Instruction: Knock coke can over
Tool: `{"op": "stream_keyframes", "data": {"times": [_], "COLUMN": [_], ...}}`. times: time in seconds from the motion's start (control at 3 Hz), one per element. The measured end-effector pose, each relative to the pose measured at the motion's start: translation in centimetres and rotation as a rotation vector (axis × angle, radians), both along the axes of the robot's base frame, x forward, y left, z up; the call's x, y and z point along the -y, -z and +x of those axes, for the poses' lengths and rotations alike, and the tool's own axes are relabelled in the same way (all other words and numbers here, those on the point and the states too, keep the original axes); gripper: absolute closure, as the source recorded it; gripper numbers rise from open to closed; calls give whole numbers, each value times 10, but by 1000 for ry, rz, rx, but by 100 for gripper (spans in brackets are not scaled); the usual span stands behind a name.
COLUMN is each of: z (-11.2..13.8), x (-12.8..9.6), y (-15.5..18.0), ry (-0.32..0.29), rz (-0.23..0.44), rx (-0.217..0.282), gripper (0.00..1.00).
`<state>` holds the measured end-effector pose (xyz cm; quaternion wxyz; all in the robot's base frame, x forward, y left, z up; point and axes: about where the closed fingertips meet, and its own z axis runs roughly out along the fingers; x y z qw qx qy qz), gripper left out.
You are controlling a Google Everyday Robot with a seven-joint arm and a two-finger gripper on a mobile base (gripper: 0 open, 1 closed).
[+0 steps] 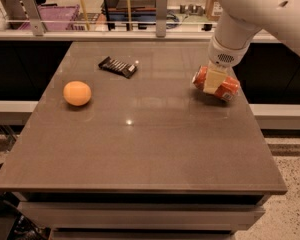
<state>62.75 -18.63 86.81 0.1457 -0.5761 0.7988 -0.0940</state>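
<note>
1. You have the gripper (213, 83) over the right side of the table (150, 154), near its right edge and in the far half.
2. Its fingers are clamped on the coke can (230, 88): you can see one pale finger (211, 82) lying across the near face of the can's middle, with the other hidden behind it.
3. Your coke can is not upright. It lies tipped on its side, one end pointing left and away from you, the other end pointing right and toward you.
4. The white arm (250, 14) comes down to the can from the upper right corner of your view.
5. On the left side of the table you see an orange (77, 93), well apart from the can.
6. A dark, flat snack packet (118, 67) lies toward the far edge, between the orange and the can but nearer the orange, touching neither.
</note>
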Motion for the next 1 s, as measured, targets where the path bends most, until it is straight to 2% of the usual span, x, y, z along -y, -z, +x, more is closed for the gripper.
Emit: {"op": "stream_keyframes", "data": {"times": [0.33,1.0], "z": [4,11], "x": [-11,-26], "y": [10,26], "ry": [-37,-63], "rz": [-33,51], "rx": [-19,-55], "gripper": [100,100]}}
